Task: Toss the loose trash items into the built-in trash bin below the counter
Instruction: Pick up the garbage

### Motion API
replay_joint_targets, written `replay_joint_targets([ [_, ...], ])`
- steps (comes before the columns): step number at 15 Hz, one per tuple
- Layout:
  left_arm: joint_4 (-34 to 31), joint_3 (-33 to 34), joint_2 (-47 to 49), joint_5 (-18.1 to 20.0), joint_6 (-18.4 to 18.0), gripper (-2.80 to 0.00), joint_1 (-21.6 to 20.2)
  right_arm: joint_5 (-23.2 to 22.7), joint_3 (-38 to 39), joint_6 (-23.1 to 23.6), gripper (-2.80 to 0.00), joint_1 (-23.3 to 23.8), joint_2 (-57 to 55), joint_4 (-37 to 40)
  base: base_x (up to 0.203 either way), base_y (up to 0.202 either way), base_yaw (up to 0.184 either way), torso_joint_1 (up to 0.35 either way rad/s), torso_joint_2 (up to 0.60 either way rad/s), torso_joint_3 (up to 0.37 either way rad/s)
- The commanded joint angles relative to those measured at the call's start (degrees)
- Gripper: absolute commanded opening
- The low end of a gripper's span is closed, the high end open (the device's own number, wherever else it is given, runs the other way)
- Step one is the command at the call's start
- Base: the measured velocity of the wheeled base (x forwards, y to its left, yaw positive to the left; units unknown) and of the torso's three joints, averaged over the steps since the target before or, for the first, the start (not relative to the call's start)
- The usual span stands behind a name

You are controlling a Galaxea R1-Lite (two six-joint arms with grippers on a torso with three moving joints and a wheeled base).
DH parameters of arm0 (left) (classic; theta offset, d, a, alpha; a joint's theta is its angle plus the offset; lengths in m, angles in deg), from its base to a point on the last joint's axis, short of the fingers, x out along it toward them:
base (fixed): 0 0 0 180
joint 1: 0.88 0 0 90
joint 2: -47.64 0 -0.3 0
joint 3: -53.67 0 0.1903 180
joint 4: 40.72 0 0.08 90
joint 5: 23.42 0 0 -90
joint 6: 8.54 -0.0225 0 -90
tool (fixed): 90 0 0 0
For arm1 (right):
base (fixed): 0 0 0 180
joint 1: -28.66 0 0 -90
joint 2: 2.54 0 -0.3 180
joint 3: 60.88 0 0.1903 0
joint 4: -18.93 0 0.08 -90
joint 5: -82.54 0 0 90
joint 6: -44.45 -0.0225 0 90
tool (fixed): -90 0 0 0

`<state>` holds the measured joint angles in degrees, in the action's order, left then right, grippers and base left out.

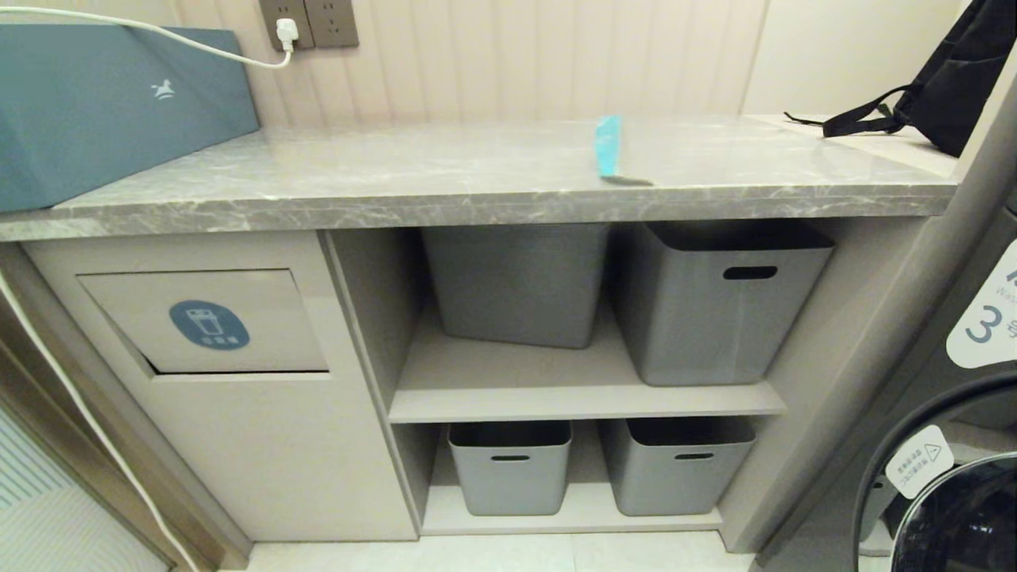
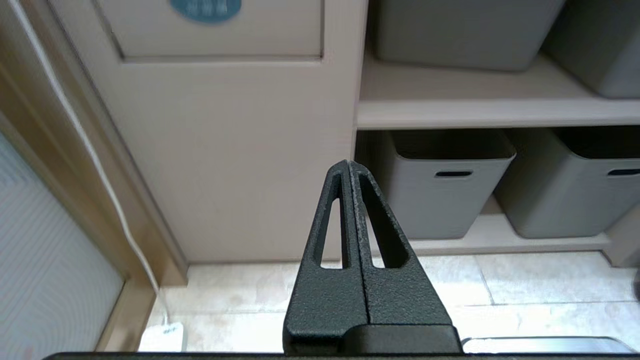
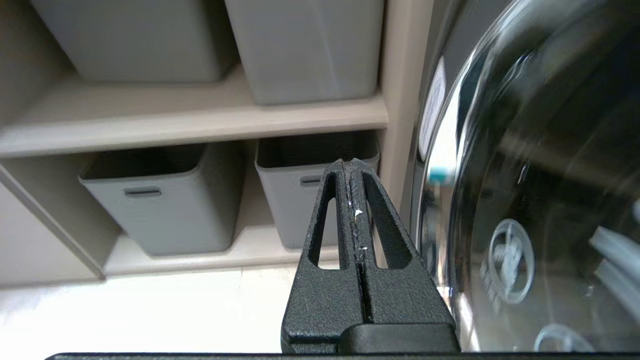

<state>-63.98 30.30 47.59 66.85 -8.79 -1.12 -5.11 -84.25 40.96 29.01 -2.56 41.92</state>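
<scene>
Lying on grey marble counter [image 1: 397, 175]: cyan-blue cardboard scrap [image 1: 609, 145]. Below, beige flap-front trash bin [image 1: 208, 322] shut, grey plastic tubs [image 1: 719, 302] apparently empty. Left gripper [image 2: 348, 163], right gripper [image 3: 348, 162]: fingers pressed together, holding nothing.

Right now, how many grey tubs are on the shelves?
4: two on the upper shelf, left and right; two on the lower shelf, left and right. None looks hidden.

I see a polished grey marble-look counter [image 1: 397, 171]; matt beige bin flap [image 1: 238, 318] w/ smooth laminate finish; grey tubs [image 1: 699, 318] look matt plastic; both grippers [image 2: 348, 162] [image 3: 348, 161] rough, textured black; washer door [image 3: 525, 200] glossy glass; backpack [image 1: 945, 87] black cloth.
</scene>
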Motion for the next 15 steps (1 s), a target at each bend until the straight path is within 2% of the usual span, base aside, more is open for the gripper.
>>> replay_joint_targets([
  [1,0.1,0.2,0.1,0.0,0.0,-2.8,0.0,0.0,0.1,0.0,-2.8,0.0,-0.1,-0.1,0.0,0.0,0.0,0.196,-0.54,-0.3],
  [15,0.1,0.1,0.1,-0.1,0.0,-2.8,0.0,0.0,0.1,-0.1,-2.8,0.0,-0.1,-0.1,0.0,0.0,0.0,0.194,-0.49,-0.286],
])
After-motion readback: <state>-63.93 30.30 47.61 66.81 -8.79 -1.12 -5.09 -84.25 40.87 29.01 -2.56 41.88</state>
